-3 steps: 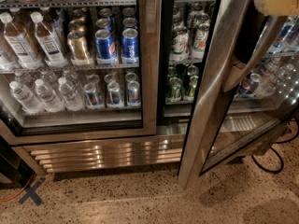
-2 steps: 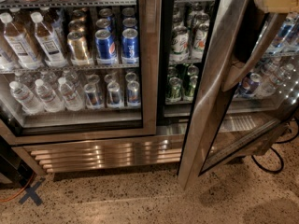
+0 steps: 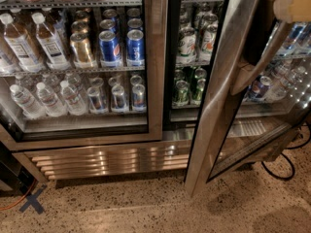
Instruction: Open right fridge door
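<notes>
Two steel-framed glass doors. The tall glass-paned right fridge door (image 3: 221, 91) stands swung open, running from 1 to 6 o'clock; the left twin door (image 3: 155, 57) is shut. The cream-coloured gripper (image 3: 291, 4) is at 1 o'clock, by the curved steel handle (image 3: 255, 69) (whether it's gripping: can't tell). Behind the left glass: two blue cans (image 3: 109, 47), one gold can (image 3: 81, 47).

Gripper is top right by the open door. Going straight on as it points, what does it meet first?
Probably the right fridge door: the gripper seems to point left at its handle, apparently right against it, though depth is unclear.
</notes>
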`<state>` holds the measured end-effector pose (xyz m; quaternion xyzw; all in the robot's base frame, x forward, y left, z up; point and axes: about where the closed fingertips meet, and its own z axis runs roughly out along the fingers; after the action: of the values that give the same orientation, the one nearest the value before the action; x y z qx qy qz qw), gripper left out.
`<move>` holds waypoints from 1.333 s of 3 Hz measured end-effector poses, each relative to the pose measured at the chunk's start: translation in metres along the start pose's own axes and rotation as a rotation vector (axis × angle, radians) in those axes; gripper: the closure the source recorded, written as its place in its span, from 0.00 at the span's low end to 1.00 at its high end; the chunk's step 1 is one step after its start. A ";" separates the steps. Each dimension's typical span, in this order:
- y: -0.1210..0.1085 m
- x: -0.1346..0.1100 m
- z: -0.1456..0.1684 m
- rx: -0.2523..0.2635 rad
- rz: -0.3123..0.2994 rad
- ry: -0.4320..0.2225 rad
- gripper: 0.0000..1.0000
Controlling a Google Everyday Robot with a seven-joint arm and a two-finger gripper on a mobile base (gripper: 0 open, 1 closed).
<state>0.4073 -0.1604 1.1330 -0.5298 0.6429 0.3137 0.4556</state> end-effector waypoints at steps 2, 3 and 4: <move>0.064 -0.004 -0.038 0.159 0.024 0.055 0.00; 0.057 -0.005 -0.064 0.144 0.055 0.076 0.00; 0.081 -0.014 -0.148 0.279 0.145 0.083 0.00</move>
<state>0.2922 -0.2666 1.1967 -0.4260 0.7351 0.2312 0.4740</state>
